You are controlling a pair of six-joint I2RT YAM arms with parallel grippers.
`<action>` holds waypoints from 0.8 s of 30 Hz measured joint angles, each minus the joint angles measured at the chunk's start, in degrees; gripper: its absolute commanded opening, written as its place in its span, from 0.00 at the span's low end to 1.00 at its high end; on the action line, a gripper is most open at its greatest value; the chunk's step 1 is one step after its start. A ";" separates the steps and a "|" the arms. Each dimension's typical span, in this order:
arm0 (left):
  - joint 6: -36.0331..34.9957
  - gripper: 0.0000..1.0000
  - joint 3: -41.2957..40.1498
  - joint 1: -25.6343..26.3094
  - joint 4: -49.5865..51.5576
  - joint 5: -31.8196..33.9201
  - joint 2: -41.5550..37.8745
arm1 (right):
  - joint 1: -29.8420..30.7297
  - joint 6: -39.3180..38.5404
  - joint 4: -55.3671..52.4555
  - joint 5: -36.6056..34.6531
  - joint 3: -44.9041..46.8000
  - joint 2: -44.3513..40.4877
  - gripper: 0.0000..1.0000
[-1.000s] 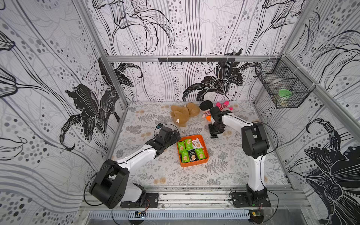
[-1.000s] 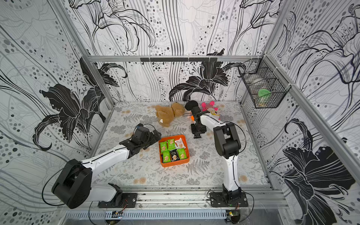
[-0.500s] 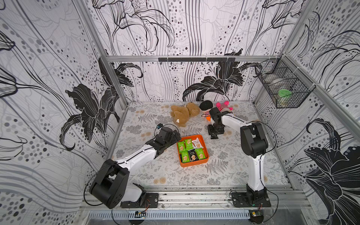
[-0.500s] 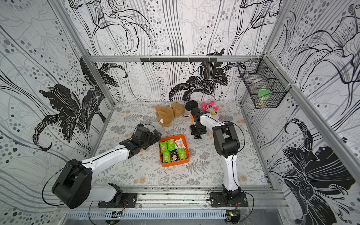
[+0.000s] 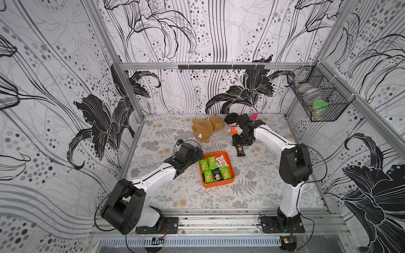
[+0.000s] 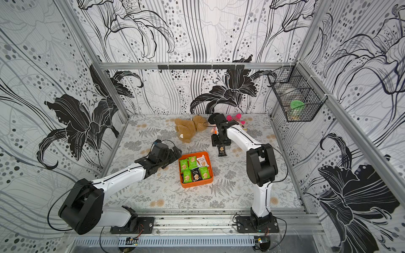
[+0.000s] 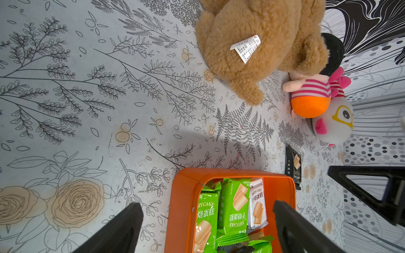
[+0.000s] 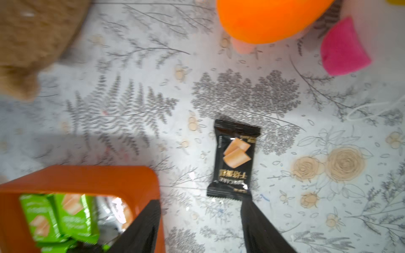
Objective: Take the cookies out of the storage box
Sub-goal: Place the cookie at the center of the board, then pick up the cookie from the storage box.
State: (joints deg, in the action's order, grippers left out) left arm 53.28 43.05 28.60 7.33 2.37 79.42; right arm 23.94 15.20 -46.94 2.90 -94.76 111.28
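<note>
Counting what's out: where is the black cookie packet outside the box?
In both top views the black packet lies flat on the tabletop, off the orange storage box's far right corner, just before the right gripper.

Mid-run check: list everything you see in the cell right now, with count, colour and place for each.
storage box: one, orange, middle of the table.
cookies: six showing in the box, four green, one black, one white; more may lie beneath.
black packet: one, flat on the table just outside the box's far right corner.
teddy bear: one, brown, far side of the table.
doll: one, black hair, pink stripes, orange bottom, beside the teddy bear.
white plush: one, white with pink and yellow, next to the doll.
wire basket: one, black, on the right wall.
left end effector: open, at the box's far left corner.
right end effector: open, above the black packet, not holding it.
</note>
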 measured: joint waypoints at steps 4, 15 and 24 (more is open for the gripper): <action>-0.13 0.97 0.17 0.00 0.09 0.04 0.85 | 4.90 0.39 -0.26 1.88 -0.31 -1.20 0.62; -0.15 0.97 -0.35 0.24 0.07 1.09 -0.04 | 13.86 0.39 -4.57 1.14 -5.27 4.37 0.61; -0.31 0.97 -3.63 0.24 0.63 3.45 -4.11 | 16.28 0.35 -8.35 -3.61 -8.98 10.45 0.60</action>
State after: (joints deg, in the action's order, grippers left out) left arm 52.97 39.42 28.84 7.97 5.82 75.31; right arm 40.23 15.55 -55.29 -0.71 -103.74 121.73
